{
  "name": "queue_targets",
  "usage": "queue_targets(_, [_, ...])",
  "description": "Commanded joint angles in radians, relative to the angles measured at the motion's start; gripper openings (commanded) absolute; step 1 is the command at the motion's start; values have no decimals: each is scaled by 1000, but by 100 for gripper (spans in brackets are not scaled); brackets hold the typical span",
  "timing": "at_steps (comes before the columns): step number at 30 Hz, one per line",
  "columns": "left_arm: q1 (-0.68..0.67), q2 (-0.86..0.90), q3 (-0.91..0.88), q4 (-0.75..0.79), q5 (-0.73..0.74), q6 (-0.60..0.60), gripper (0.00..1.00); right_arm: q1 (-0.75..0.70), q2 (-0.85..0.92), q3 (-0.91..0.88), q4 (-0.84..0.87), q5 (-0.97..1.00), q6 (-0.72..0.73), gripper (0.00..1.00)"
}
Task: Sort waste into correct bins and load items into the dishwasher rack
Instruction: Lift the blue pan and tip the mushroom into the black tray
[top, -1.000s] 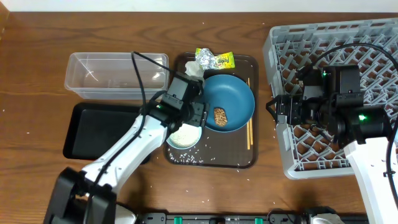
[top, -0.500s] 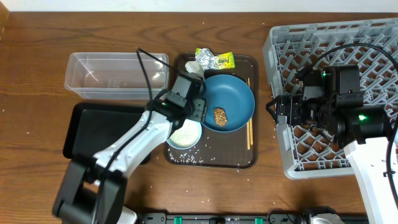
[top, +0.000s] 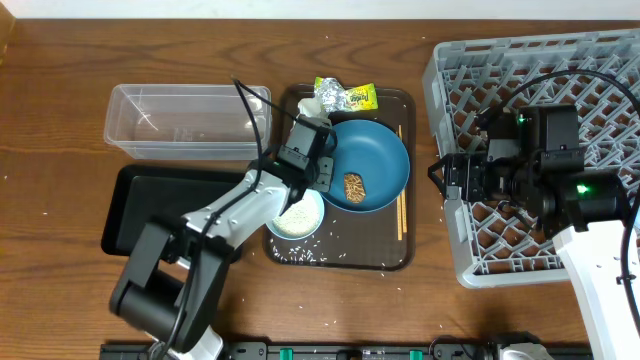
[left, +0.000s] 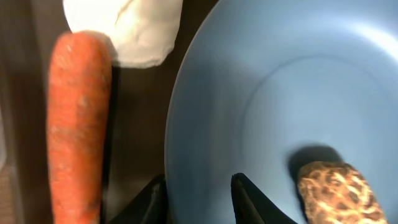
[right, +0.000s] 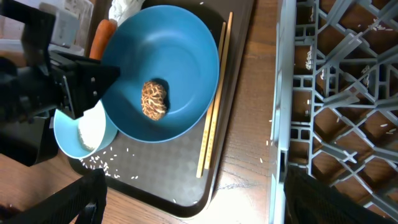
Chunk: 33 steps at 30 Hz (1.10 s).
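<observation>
While left tool gapes astride blue plate rim, carrot and tissue beside, right tool spread empty.

Bare brown wooden table, evenly lit.

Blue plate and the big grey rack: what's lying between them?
Wooden chopsticks lie beside the blue plate on the brown tray; past the tray's edge, a strip of table reaches the grey rack. Overhead and right wrist views show it.
</observation>
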<state>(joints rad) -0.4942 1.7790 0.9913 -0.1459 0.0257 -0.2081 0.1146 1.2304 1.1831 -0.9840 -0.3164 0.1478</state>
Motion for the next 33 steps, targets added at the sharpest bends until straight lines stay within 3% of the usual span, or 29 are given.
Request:
queue_targets(1, [-2,35,-4,10,-11,-31,34,12,-2,5,-3,5,-6,84])
queue_targets(6, [-2,37,3,40,-7,-64,6,12,-2,4,-4,6,-6,84])
queue_targets(13, [0,15,78,13,87,-63,6,12,-2,4,-26,6,-7,84])
queue_targets(20, [2,-89,174,-112,69,-48,6,12,-2,0,-31,6,-7,84])
queue_targets(26, [19,-256,193,-262,-64,-48,6,12,-2,0,-30,6,-7,84])
queue_targets(33, [89,-485,193,-614,-418,-49,6,12,-2,0,-31,6,-8,85])
